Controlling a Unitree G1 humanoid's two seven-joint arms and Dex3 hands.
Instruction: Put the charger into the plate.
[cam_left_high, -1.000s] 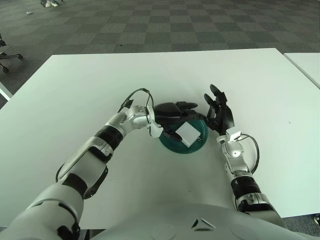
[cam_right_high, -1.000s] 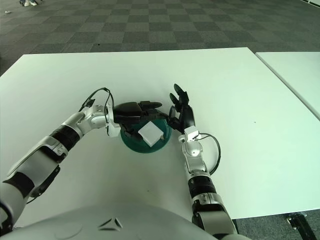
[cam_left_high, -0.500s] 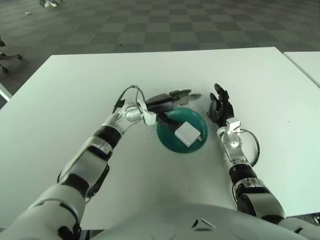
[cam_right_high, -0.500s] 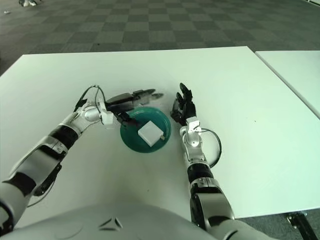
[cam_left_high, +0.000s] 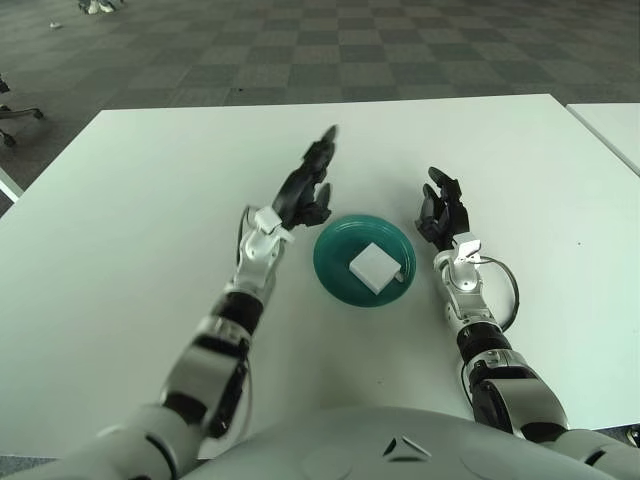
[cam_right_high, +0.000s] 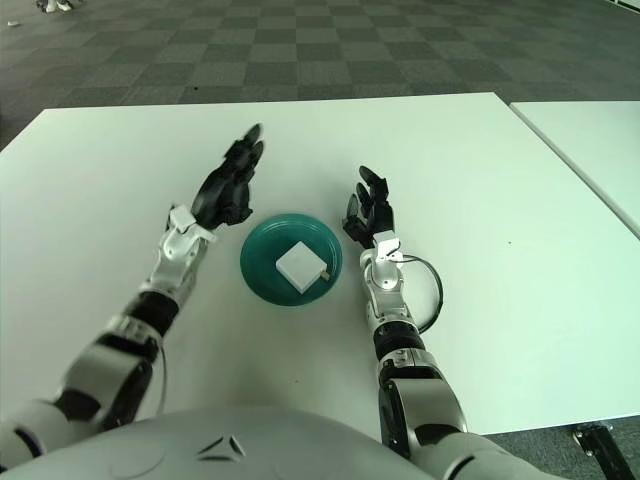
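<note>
A white square charger (cam_left_high: 374, 267) lies inside a teal plate (cam_left_high: 335, 260) in the middle of the white table. My left hand (cam_left_high: 308, 185) is raised just left of and behind the plate, fingers spread and empty. My right hand (cam_left_high: 440, 210) stands just right of the plate, fingers relaxed open and empty. Neither hand touches the plate or the charger.
The white table (cam_left_high: 150, 190) reaches out on all sides of the plate. A second white table (cam_left_high: 612, 125) stands at the far right. Dark checkered carpet (cam_left_high: 300, 45) lies beyond the far edge.
My left hand has pulled back from over the plate and swung up to the left, leaving the charger in the plate. My right hand has barely moved.
</note>
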